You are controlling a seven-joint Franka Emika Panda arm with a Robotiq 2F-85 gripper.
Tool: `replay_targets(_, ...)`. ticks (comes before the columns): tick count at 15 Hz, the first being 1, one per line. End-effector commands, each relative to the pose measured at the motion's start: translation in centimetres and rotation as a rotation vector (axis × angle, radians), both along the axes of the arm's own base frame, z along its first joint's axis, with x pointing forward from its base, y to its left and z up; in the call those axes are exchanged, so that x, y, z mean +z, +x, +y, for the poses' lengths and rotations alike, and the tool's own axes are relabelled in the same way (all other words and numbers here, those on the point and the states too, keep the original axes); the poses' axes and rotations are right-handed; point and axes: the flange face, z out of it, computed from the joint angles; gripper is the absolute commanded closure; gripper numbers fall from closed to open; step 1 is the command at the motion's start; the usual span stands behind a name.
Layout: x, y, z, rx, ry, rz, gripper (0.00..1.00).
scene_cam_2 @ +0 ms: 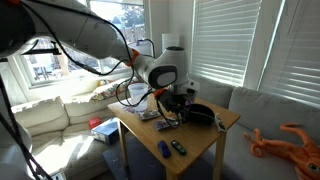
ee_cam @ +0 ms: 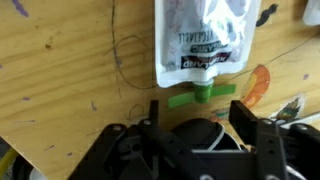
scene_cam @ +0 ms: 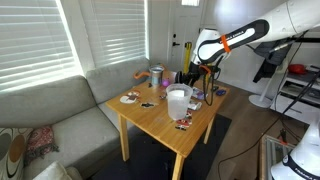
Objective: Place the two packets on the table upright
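Wrist view: one packet (ee_cam: 205, 40) lies flat on the table (ee_cam: 70, 90), its far end cut off by the frame. Its green spout (ee_cam: 203, 95) points at the gripper (ee_cam: 197, 118), whose jaws stand apart, gripping nothing. One coloured scrap (ee_cam: 262, 85) beside it cannot be identified. In an exterior view there is one white cup (scene_cam: 178, 100); packets are indistinct there.

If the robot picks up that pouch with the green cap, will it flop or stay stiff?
The pouch looks crinkled and soft-sided, so it would probably sag. Its green cap seems the hardest part, likely the firmest spot for the tool. Lying flat on the table, it shouldn't roll.
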Motion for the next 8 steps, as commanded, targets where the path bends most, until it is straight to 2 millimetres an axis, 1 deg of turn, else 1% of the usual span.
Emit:
replay_targets(1,-0.61,0.85,0.06,0.049,0.017,0.047,0.29)
replay_targets(3,-1.03,0.83,0.18,0.071,0.026,0.074,0.23)
replay_targets(4,-1.17,0.84,0.21,0.079,0.028,0.084,0.29)
replay_targets(5,-1.16,0.87,0.19,0.086,0.028,0.091,0.44)
replay_targets(6,-1.13,0.91,0.15,0.091,0.029,0.094,0.53)
replay_targets(8,-0.93,0.89,-0.1,0.093,0.03,0.097,0.66)
